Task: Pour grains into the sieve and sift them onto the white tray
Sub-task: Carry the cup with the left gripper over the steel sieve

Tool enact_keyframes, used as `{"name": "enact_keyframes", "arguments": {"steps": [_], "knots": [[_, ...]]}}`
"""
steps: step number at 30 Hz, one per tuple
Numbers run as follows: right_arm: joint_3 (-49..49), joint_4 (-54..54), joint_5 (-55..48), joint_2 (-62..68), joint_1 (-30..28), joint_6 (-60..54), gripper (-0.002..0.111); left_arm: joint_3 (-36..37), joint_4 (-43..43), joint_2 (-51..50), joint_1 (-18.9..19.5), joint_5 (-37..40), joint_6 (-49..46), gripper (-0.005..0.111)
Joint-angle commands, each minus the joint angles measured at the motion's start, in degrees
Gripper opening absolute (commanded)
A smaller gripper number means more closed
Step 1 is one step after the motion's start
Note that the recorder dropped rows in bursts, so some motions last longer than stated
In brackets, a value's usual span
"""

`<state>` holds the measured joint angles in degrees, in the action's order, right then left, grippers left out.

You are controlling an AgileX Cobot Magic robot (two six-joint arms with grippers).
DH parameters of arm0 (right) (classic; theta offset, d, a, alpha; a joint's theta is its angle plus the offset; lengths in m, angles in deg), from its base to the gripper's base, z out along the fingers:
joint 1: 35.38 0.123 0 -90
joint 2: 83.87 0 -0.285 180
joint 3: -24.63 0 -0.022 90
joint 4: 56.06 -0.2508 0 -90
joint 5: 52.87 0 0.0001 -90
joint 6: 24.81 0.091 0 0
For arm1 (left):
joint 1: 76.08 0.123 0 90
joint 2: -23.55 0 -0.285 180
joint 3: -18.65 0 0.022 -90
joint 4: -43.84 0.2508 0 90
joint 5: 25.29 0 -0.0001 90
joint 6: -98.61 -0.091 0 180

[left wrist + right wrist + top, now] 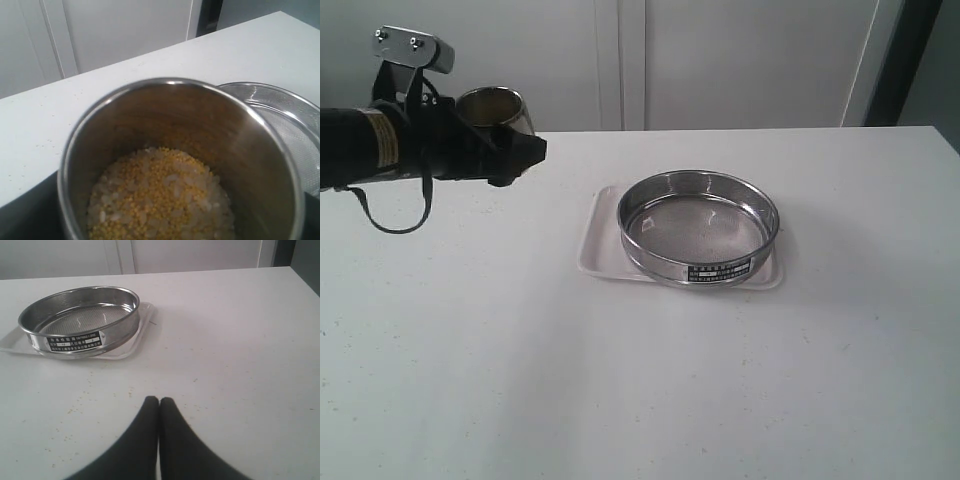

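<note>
My left gripper [523, 153] is raised at the left, shut on a small steel cup [498, 108]. In the left wrist view the cup [125, 125] stands upright and holds the grains [160, 200], yellow granules mixed with whitish rice. The sieve [698, 228] stands on the white tray [595, 245] at the table's middle, to the right of and below the cup. Its rim [295, 120] shows just past the cup. Only bare mesh shows inside the sieve [80, 315]. My right gripper [159, 400] is shut on nothing, low over the table, apart from the tray [143, 322].
Scattered stray grains [75, 410] lie on the white table [620, 380] between the right gripper and the tray. White cabinet doors [720, 60] stand behind the table's far edge. The right arm is out of the exterior view.
</note>
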<state>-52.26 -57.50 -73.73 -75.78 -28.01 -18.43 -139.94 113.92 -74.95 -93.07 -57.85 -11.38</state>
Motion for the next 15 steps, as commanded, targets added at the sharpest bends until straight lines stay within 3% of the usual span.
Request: {"name": "enact_keyframes", "arguments": {"steps": [1, 5, 15], "knots": [[-0.33, -0.17, 0.81, -0.30, 0.17, -0.11, 0.000, -3.30, 1.69, -1.84, -0.91, 0.88, 2.58, 0.000], [-0.33, -0.17, 0.81, -0.30, 0.17, -0.11, 0.000, -6.48, 2.88, -3.63, -2.48, 5.76, 3.90, 0.000], [-0.33, -0.17, 0.81, -0.30, 0.17, -0.11, 0.000, -14.77, 4.59, -10.07, -5.84, 9.32, 6.62, 0.000]]}}
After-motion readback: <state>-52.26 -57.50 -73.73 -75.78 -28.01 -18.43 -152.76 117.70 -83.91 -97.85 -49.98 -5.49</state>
